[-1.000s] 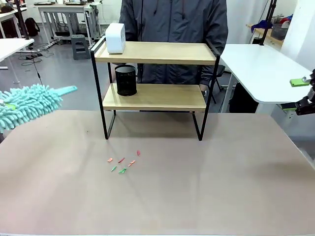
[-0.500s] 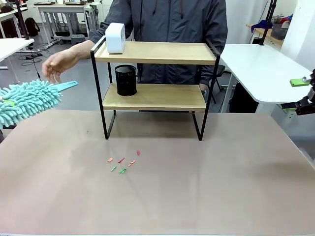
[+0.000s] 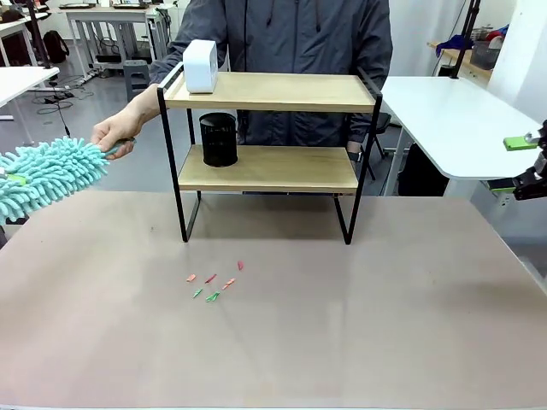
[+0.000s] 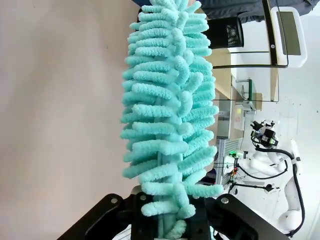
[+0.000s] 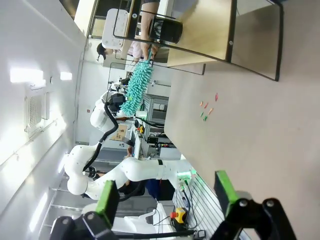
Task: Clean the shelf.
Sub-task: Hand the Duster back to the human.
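The shelf point(image 3: 269, 91) stands at the table's far side, with a white box point(image 3: 200, 66) on its top board and a black mesh cup point(image 3: 219, 140) on the lower one. A fluffy teal duster point(image 3: 51, 175) juts in from the left. In the left wrist view the duster point(image 4: 170, 110) rises from between the jaws of my left gripper point(image 4: 167, 220), and its fluff hides the fingertips. A person's hand point(image 3: 115, 134) grips the duster's handle end. My right gripper point(image 5: 167, 197) hangs open and empty at the far right point(image 3: 532, 162).
Several small red and green scraps point(image 3: 214, 284) lie on the tan table point(image 3: 385, 325) in front of the shelf. The person stands right behind the shelf. A white side table point(image 3: 453, 120) sits at the back right.
The person's hand came in from the left side of the shelf and closed on the duster's handle. The duster and both arms have hardly moved.
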Controlling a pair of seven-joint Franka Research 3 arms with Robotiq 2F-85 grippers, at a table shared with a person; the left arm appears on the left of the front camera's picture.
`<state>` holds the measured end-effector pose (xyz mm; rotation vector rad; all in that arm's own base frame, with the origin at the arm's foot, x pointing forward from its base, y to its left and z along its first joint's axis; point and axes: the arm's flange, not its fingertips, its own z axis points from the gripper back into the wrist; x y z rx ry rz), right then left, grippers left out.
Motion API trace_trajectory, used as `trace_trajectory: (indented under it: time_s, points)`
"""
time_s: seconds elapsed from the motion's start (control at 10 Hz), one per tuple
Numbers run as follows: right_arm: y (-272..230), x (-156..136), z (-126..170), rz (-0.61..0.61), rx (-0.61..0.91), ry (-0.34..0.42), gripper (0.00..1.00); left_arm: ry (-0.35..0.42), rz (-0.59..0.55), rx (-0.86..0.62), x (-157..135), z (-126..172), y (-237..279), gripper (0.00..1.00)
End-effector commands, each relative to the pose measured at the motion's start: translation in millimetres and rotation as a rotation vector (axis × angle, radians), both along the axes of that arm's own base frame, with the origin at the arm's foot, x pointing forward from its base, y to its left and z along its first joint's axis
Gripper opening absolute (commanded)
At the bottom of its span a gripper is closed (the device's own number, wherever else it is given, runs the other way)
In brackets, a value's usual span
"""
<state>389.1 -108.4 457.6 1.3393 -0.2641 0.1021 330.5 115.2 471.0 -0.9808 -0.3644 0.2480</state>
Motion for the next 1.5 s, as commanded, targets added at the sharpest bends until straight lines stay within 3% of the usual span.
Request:
trace_trajectory:
  time_s: [0.0, 0.1, 0.2, 0.3, 0.4, 0.6, 0.8, 1.2, 1.4]
  points:
    - [-1.4, -2.4, 1.3, 0.003, -0.006, 0.008, 1.0, 0.029, -0.055, -0.008, -2.6, 0.2, 0.3, 0.74]
    - [-1.4, -2.4, 1.3, 0.003, -0.006, 0.008, 1.0, 0.02, -0.041, -0.025, -3.1, 1.5, -1.2, 0.74]
    - [-1.4, -2.4, 1.3, 0.003, -0.006, 0.008, 1.0, 0.019, -0.049, -0.023, -4.6, 3.1, -0.8, 1.0]
    - [-1.4, -2.4, 1.3, 0.003, -0.006, 0.008, 1.0, 0.013, -0.052, -0.021, -6.4, 4.9, -0.2, 0.79]
    - [-1.4, -2.4, 1.3, 0.003, -0.006, 0.008, 1.0, 0.005, -0.061, -0.019, -9.7, 6.8, -0.2, 1.0]
    - [-1.4, -2.4, 1.3, 0.003, -0.006, 0.008, 1.0, -0.001, -0.067, -0.038, -17.0, 2.7, -2.3, 1.0]
    - [-1.4, -2.4, 1.3, 0.003, -0.006, 0.008, 1.0, -0.035, -0.188, -0.181, -22.1, -16.9, -25.2, 1.0]
    - [0.0, 0.0, 0.0, 0.0, 0.0, 0.0, 1.0, -0.103, -0.414, -0.419, -1.3, -50.1, -154.3, 1.0]
    - [44.5, 18.4, -16.3, 0.217, 0.136, -0.032, 1.0, -0.02, -0.422, -0.456, 13.2, -72.9, -187.1, 1.0]
